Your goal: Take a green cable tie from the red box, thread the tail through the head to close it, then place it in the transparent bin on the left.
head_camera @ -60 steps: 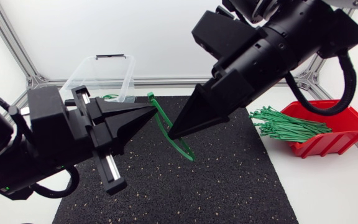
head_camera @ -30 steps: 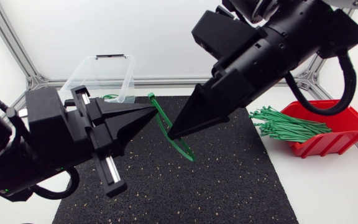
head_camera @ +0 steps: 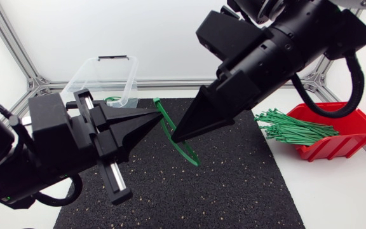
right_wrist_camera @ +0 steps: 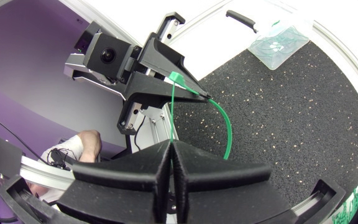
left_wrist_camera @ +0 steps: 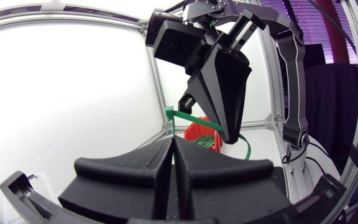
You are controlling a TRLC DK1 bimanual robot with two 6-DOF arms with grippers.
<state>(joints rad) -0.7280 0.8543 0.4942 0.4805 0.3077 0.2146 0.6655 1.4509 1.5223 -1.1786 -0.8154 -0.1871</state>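
Fingers of left gripper [head_camera: 156, 117] and right gripper [head_camera: 175, 136], pressed together, pinch the curved green cable tie [head_camera: 187, 152] above the black mat [head_camera: 234, 184] near its far edge; the tie's head apparently sits just past the left tips. Transparent bin [head_camera: 81, 76] at tabletop's far-left corner.

A clear plastic bin [head_camera: 75, 79] stands at the far left corner of a black rubber mat [head_camera: 234, 184], a red plastic box [head_camera: 354, 137] right of it, a green cable tie [head_camera: 167, 124] above.
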